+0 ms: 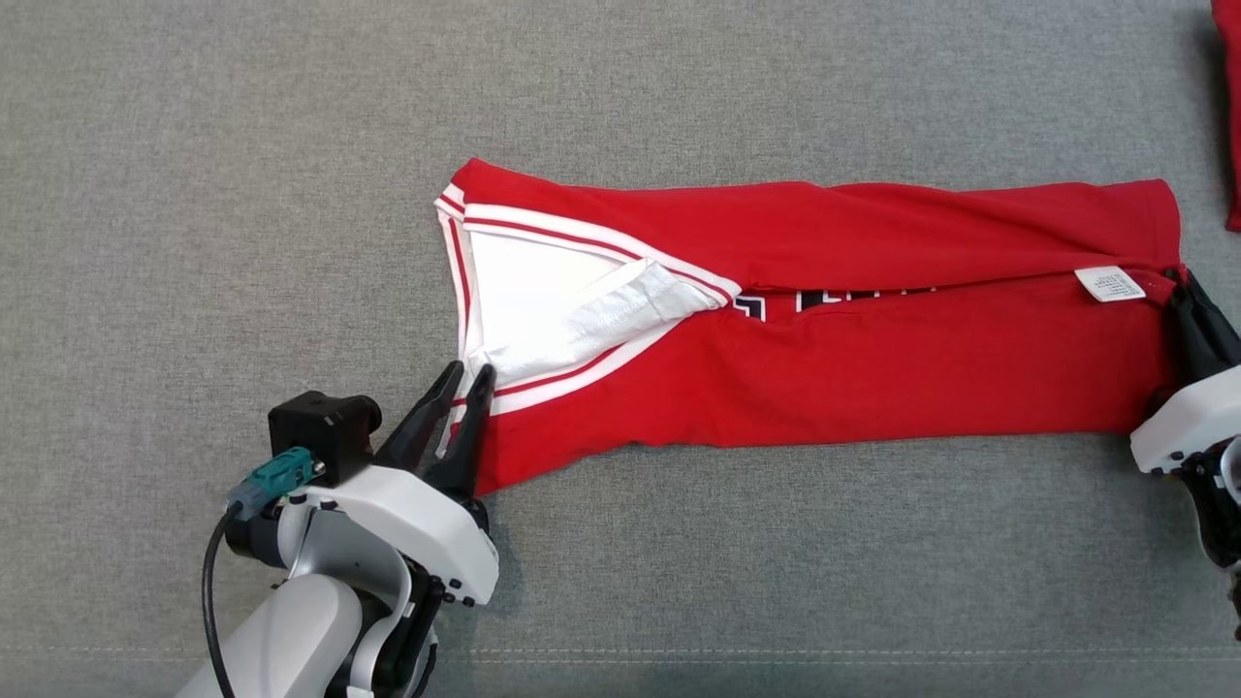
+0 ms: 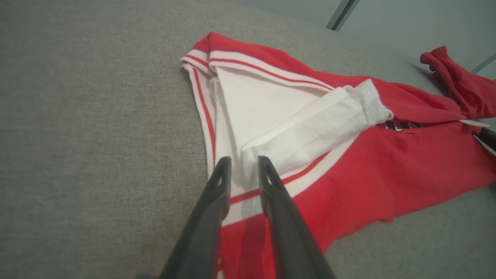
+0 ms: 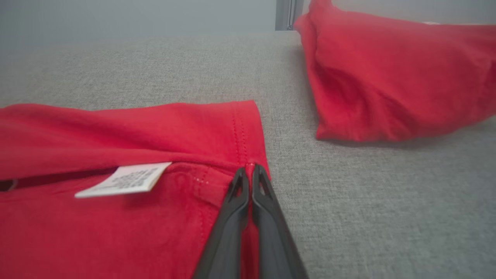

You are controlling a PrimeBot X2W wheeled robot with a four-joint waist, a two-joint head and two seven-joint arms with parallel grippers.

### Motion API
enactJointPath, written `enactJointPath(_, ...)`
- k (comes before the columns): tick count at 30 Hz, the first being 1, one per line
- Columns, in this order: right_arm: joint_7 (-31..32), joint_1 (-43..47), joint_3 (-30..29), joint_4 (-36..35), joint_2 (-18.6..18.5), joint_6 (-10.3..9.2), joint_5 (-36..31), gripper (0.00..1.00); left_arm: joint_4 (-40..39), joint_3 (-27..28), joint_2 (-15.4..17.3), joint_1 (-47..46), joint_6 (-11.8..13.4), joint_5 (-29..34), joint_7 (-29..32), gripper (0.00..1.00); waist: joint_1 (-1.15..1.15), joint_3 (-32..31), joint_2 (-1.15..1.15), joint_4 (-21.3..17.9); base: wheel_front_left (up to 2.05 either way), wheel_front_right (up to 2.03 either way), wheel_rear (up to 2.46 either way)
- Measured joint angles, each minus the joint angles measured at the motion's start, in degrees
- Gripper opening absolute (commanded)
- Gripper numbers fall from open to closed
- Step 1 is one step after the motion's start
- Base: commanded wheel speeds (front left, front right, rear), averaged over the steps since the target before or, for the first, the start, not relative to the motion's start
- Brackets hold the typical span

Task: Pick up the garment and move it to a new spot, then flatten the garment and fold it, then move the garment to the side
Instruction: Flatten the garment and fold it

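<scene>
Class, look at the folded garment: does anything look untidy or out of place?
Yes. On the red jersey, a white care label pokes out of the fold near the hem, and a white strip lies rumpled across the neck opening.

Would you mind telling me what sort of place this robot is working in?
Likely a garment-folding test bench in a lab, not a home: a wide surface covered in grey woven cloth, a red jersey laid out on it, and a second red garment lying nearby.
</scene>
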Motion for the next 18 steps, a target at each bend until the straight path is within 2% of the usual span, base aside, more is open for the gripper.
enactJointPath(4, 0.01, 1.98, -0.38, -2.23, 0.26, 0.0, -0.13, 0.0, 1.37, -0.57, -0.23, 0.0, 0.13, 1.07, -1.03, 1.0, 0.0, -0.82, 0.0, -0.21, 0.0, 0.0, 0.0)
enactJointPath(11, 0.0, 5.73, -2.71, -9.09, 1.14, 0.0, -3.11, 0.0, 2.01, -0.13, -0.23, 0.0, 1.88, 2.09, -3.39, 1.0, 0.0, -2.74, 0.0, -0.74, 0.0, 0.0, 0.0)
enactJointPath(18, 0.11, 9.58, -3.86, -8.89, 1.52, 0.0, -3.69, 0.0, 1.36, 0.51, -0.12, 0.01, 2.27, 2.48, -5.77, 1.0, 0.0, -4.47, 0.0, -0.73, 0.0, 0.0, 0.0)
